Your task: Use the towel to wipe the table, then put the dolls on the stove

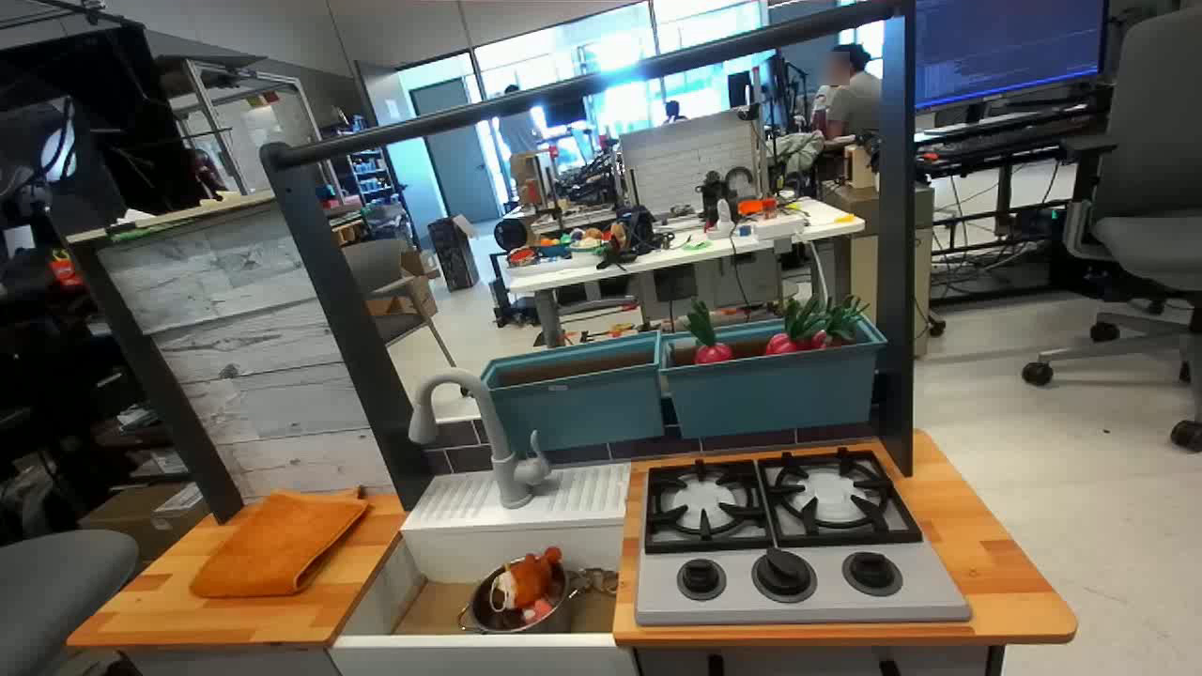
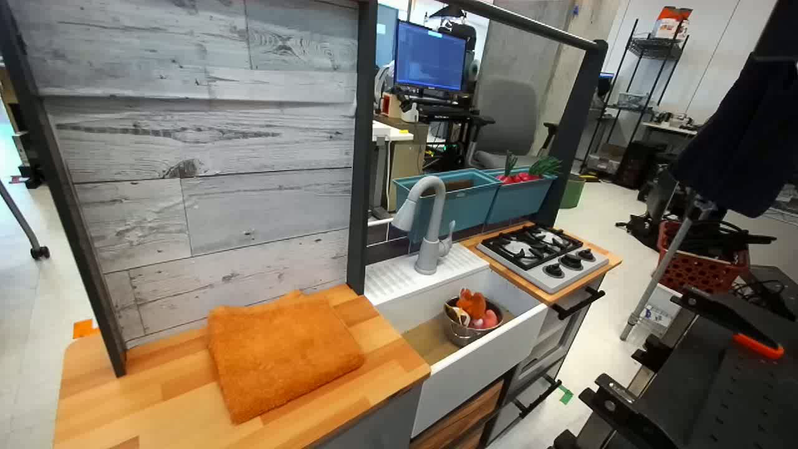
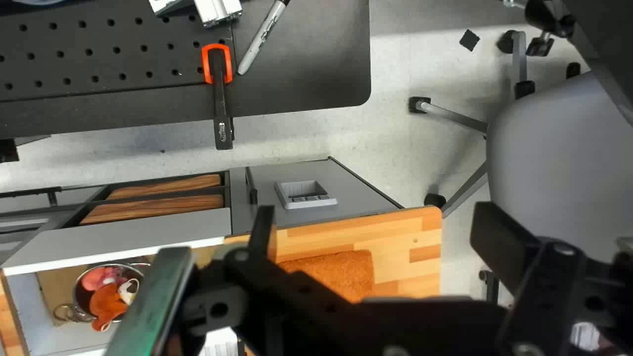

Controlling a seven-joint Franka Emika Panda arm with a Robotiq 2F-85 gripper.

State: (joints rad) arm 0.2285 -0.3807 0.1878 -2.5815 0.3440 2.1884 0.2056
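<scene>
An orange towel [image 1: 282, 545] [image 2: 280, 355] lies flat, folded and slightly rumpled, on the left part of the wooden table [image 1: 141, 601] [image 2: 168, 380]. Inside the sink stands a metal pot [image 1: 563, 615] [image 2: 464, 337] holding the dolls [image 1: 533, 575] [image 2: 472, 305] [image 3: 106, 299], orange, pink and white. Right of the sink is the stove [image 1: 732, 610] [image 2: 536, 272], with nothing on its grates. My gripper [image 3: 378, 235] shows only in the wrist view, jaws wide apart with nothing between them. Beyond the fingers, the towel's corner [image 3: 341, 272] is seen on the table [image 3: 395, 232]; the gripper's own body covers the rest.
The white sink [image 1: 470, 648] has a grey faucet [image 1: 512, 474] at its back. Blue planters [image 1: 573, 399], a dark post [image 1: 897, 235] and a grey plank panel [image 2: 249, 125] rise behind the counter. A black workbench [image 3: 306, 64] with an orange-tipped clamp [image 3: 217, 91] faces the kitchen.
</scene>
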